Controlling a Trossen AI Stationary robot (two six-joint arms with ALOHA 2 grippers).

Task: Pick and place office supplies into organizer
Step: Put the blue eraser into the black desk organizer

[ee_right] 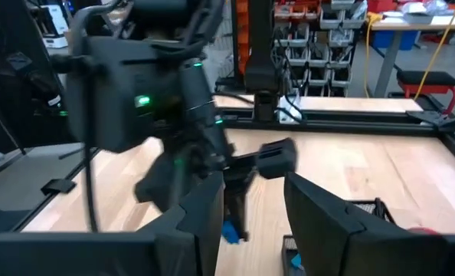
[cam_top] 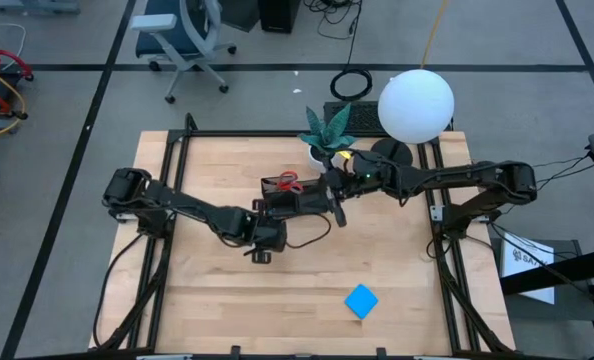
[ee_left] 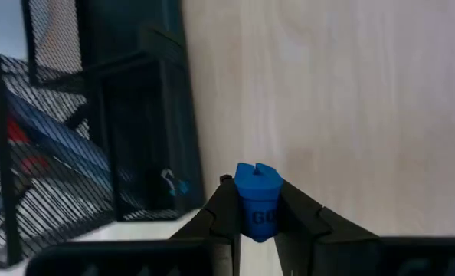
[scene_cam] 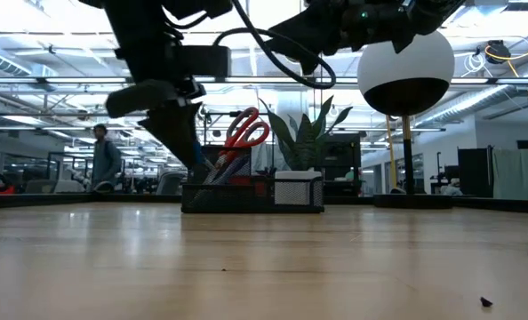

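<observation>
High view: left gripper (cam_top: 277, 205) and right gripper (cam_top: 335, 192) are both crowded over the black mesh organizer (cam_top: 281, 186) at the table's far middle, with the potted plant (cam_top: 327, 130) just behind. The red-handled scissors (cam_top: 289, 181) already stand in the organizer. The bright blue square pad (cam_top: 361, 301) lies alone near the front edge, well apart, with bare wood all round it. Risk: the two wrists are close; either arm swinging sideways could clip the other or the plant

Low view: the scissors (scene_cam: 244, 132) stick up out of the organizer (scene_cam: 251, 192), handles topmost, with slim pens leaning beside them. The left arm's dark fingers come down just at the organizer's left end. Risk: a descent slightly off could catch the rim and shove the light tray, or knock the scissor handles. Open table lies in front and to the right

Left wrist view: the left gripper (ee_left: 256, 211) is pinched tight on a small blue eraser-like piece (ee_left: 256, 201), held beside the mesh wall (ee_left: 82, 146), outside it. The grip covers only the lower part; judged prone to twisting or dropping onto the table if released here

Right wrist view: right gripper (ee_right: 250, 207) fingers parted, nothing between them, watching the left gripper and its blue piece (ee_right: 230, 232); organizer corner (ee_right: 365, 208) beside
</observation>
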